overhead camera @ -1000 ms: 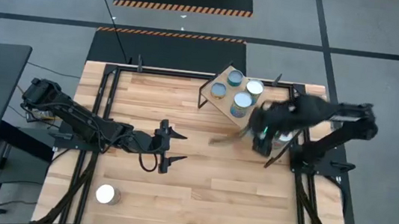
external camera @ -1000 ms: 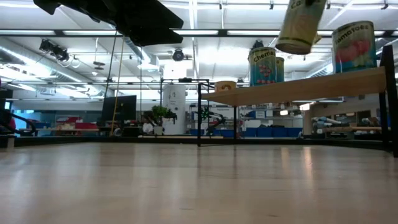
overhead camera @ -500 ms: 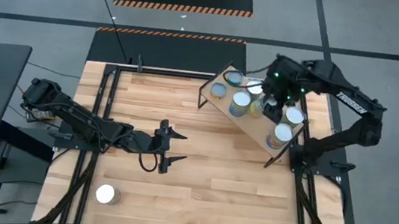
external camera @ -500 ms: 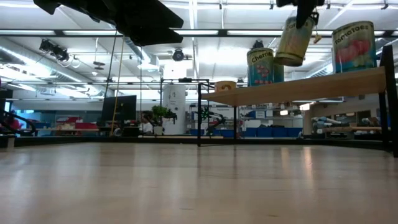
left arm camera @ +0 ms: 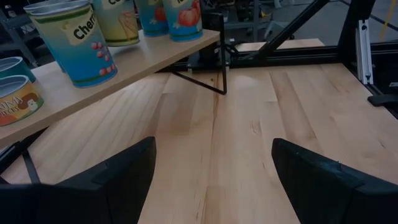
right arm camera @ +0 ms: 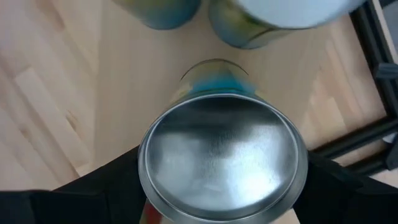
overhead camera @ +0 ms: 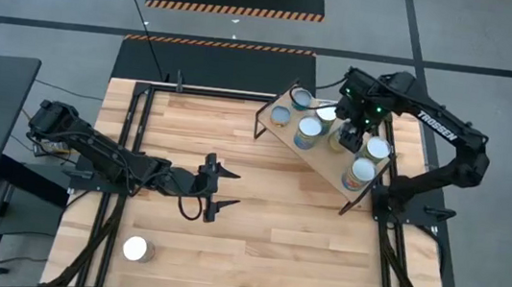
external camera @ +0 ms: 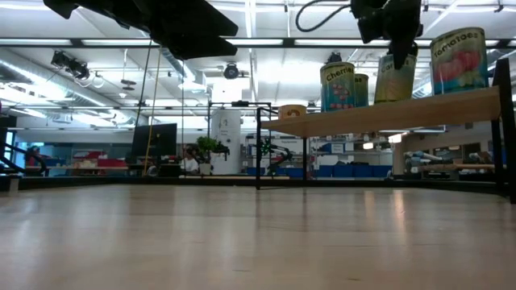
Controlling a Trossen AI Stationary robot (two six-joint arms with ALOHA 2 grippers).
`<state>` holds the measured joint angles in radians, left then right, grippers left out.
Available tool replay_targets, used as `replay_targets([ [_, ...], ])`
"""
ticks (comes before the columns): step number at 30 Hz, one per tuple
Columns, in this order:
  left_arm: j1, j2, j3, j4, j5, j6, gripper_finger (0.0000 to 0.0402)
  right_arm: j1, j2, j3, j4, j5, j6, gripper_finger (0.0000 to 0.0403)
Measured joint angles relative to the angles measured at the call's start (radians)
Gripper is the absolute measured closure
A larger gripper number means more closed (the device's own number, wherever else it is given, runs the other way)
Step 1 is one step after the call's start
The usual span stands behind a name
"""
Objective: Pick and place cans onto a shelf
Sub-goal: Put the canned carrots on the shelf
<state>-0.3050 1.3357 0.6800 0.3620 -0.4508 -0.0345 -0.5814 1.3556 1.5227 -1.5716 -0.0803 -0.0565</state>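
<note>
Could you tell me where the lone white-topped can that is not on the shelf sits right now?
In the high view, the white-topped round can stands alone on the plank tabletop at its near left corner, below the left arm's hand, far from the light-wood shelf.

Seven cans (overhead camera: 307,134) stand upright on the light-wood shelf (overhead camera: 329,162); one white-topped can (overhead camera: 136,248) sits apart on the tabletop.

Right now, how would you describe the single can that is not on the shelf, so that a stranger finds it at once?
Start from the plank tabletop and go to its near-left corner, far from the shelf. A lone can with a white round top stands there on the bare wood, while every other can sits on the shelf.
</note>
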Motion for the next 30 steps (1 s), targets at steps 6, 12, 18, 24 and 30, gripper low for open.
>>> replay_targets([
  [6, 0.000, 0.000, 0.000, 0.000, 0.000, 0.000, 0.0076, -0.047, 0.001, -0.001, 0.001, 0.007, -0.012, 0.0082],
  [12, 0.000, 0.000, 0.000, 0.000, 0.000, 0.000, 0.0076, -0.055, 0.001, -0.001, 0.001, 0.001, -0.026, 0.0082],
  [18, 0.000, 0.000, 0.000, 0.000, 0.000, 0.000, 0.0076, -0.055, 0.001, -0.008, 0.004, -0.002, -0.026, 0.0082],
  [24, 0.000, 0.000, 0.000, 0.037, 0.000, -0.005, 0.0076, -0.054, -0.040, -0.083, -0.003, 0.001, -0.026, 0.0082],
  [30, 0.000, -0.001, 0.000, 0.141, 0.003, -0.009, 0.0076, -0.054, -0.099, -0.091, -0.002, 0.034, -0.034, 0.0082],
])
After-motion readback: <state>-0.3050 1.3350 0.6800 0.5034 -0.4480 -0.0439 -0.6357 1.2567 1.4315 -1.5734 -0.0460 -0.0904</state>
